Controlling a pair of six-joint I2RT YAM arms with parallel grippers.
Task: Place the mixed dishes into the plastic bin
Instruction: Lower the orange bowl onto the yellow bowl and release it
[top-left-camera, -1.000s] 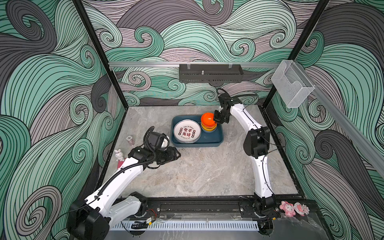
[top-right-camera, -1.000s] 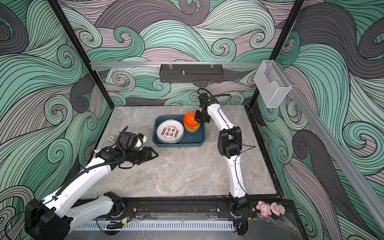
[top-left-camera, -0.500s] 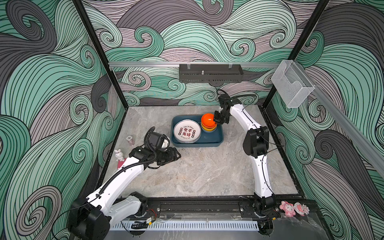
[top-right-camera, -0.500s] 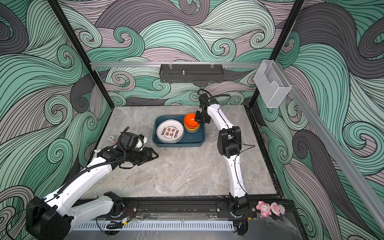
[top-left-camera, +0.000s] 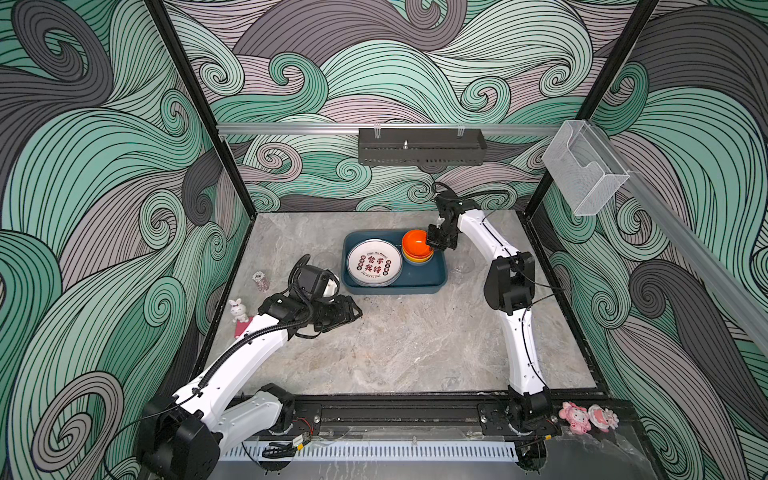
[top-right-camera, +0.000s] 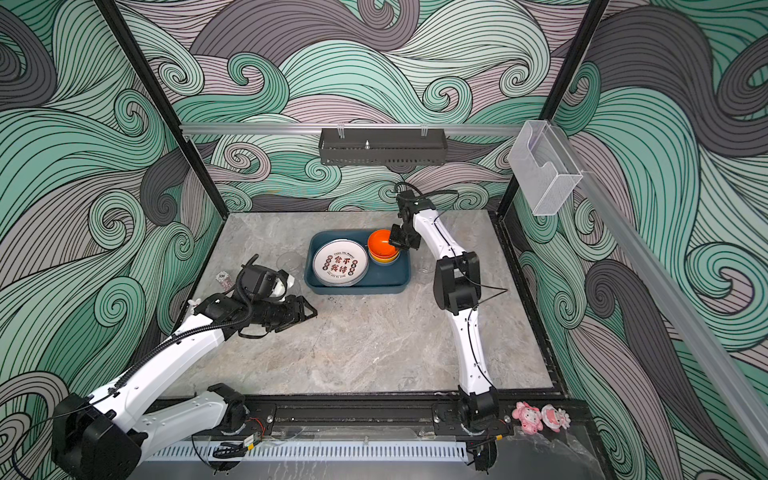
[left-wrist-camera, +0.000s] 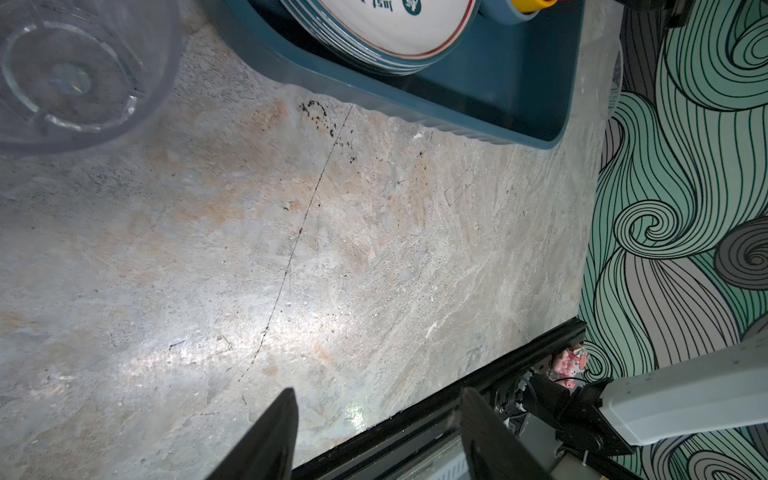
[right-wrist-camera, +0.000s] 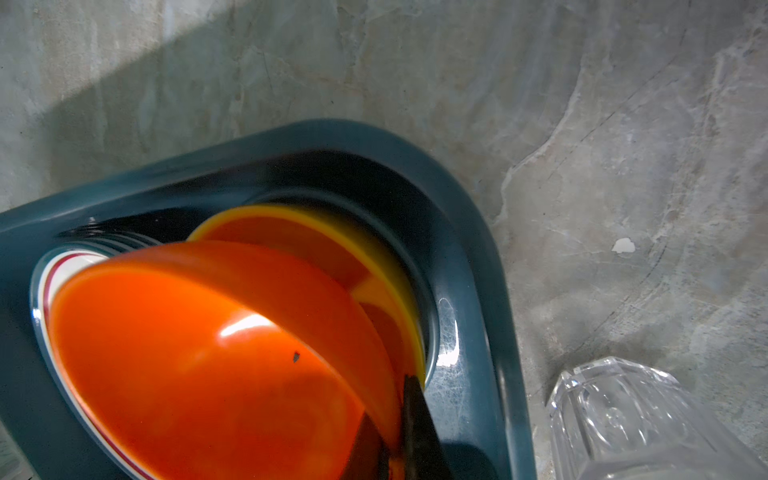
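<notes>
Both your grippers have crept a little, the left spread and empty; your right gripper (top-left-camera: 435, 244) pinches the orange bowl (right-wrist-camera: 208, 353) by its rim.
Just beneath that tilted bowl sits the yellow bowl (right-wrist-camera: 374, 237) in the plastic bin (top-left-camera: 415, 284).

The plastic bin (top-left-camera: 415, 286) is dark teal-blue. At its 9 o'clock side, the top plate (top-left-camera: 374, 264) is white with red and black Chinese characters, a thin red line and a dark rim. At 1 o'clock are an orange bowl (top-left-camera: 415, 242), a yellow bowl (right-wrist-camera: 365, 239) and a blue bowl (left-wrist-camera: 505, 14). The tumbler (left-wrist-camera: 70, 79) is clear. The tabletop (top-left-camera: 415, 340) is veined grey-beige marble. The walls (top-left-camera: 374, 75) swirl teal, mauve and grey, lined in black.
</notes>
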